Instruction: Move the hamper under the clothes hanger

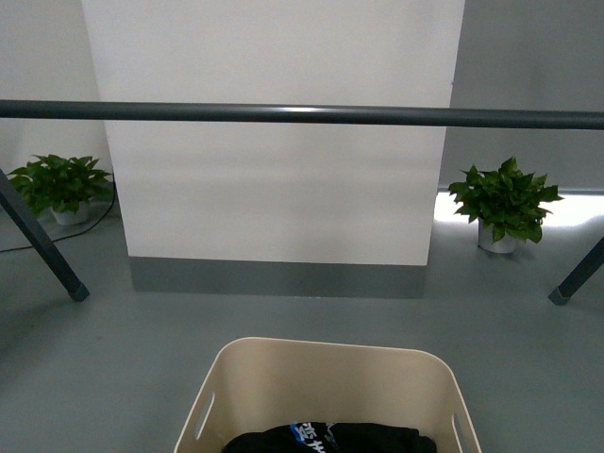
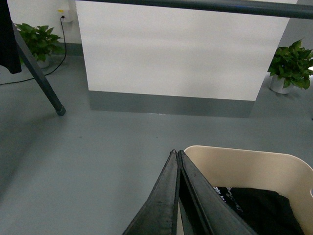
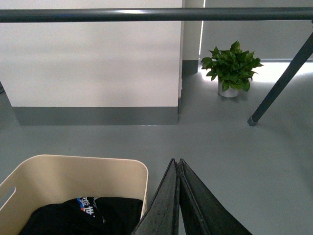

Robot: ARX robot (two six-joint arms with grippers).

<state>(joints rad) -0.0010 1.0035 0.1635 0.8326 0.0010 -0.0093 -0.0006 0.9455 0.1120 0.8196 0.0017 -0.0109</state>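
The beige hamper (image 1: pixel 326 377) stands on the grey floor at the bottom centre of the front view, with black clothing (image 1: pixel 330 440) inside. The clothes hanger (image 1: pixel 302 114) crosses the whole view as a dark horizontal bar, farther away than the hamper; its angled legs (image 1: pixel 42 243) reach the floor at both sides. My left gripper (image 2: pixel 176 152) is shut, its tips just outside the hamper's (image 2: pixel 244 174) left wall near the far corner. Also shut, my right gripper (image 3: pixel 176 160) sits just outside the hamper's (image 3: pixel 73 178) right wall. Neither arm shows in the front view.
A white wall panel (image 1: pixel 274 142) with a grey base stands behind the bar. Potted plants sit on the floor at far left (image 1: pixel 58 186) and far right (image 1: pixel 502 203). A dark garment (image 2: pixel 7 36) hangs at the left end of the rack.
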